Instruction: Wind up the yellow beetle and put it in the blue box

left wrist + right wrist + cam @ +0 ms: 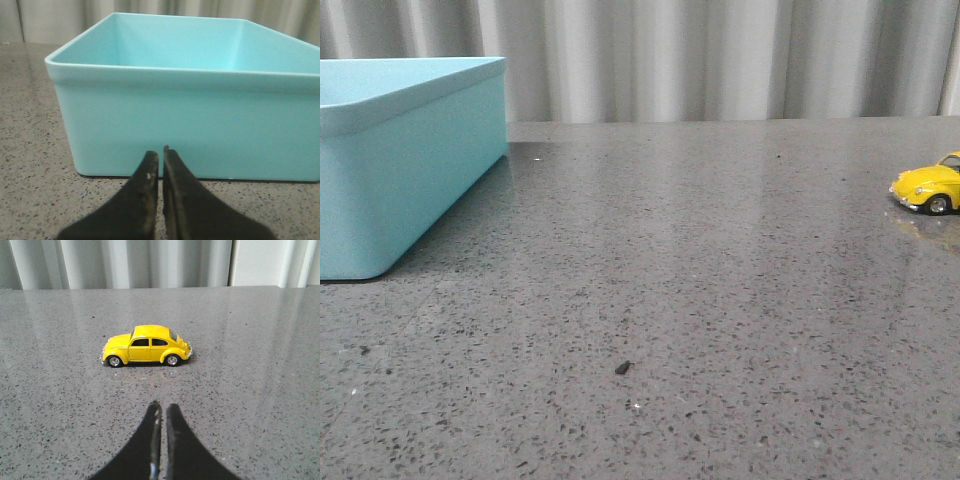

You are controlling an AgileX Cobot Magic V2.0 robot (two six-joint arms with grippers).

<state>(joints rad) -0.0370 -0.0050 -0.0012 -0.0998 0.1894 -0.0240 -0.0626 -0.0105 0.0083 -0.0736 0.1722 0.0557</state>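
The yellow beetle (928, 186) stands on its wheels at the right edge of the front view, partly cut off. In the right wrist view it (147, 345) shows side-on, a short way ahead of my right gripper (162, 406), which is shut and empty. The blue box (400, 160) stands at the far left of the table. In the left wrist view its near wall (190, 125) fills the frame just beyond my left gripper (160, 152), which is shut and empty. The box's visible interior is bare. Neither gripper shows in the front view.
The grey speckled table (700, 300) runs between box and car. A small dark speck (622, 368) lies near the front middle. A pale pleated curtain (720, 60) hangs behind the table's far edge.
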